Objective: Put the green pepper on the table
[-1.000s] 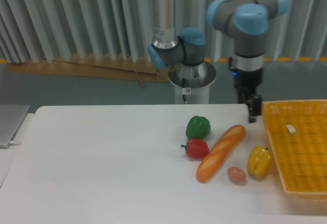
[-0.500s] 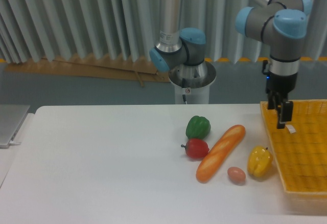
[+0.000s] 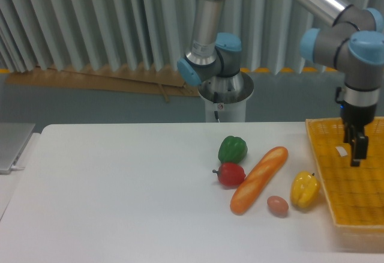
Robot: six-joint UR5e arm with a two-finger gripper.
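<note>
The green pepper (image 3: 232, 149) sits on the white bench (image 3: 120, 191), right of centre and toward the back edge. It is squat and rounded, with no clear long axis; its lobed top leans slightly up and to the right, though the stem is too small to make out. Just in front of it, touching or nearly so, lies one red pepper (image 3: 230, 174) with its dark stem pointing left. One baguette (image 3: 259, 179) lies diagonally beside both, its upper end pointing to the back right. One small pinkish egg-shaped item (image 3: 277, 205) rests near the loaf's lower end, and one yellow pepper (image 3: 305, 190) stands just beside the yellow basket (image 3: 336, 215) at the right edge. That makes three peppers, one of each colour. The gripper (image 3: 356, 149) hangs over the basket, well apart from the green pepper, carrying nothing; whether its fingers are spread or closed cannot be told.
</note>
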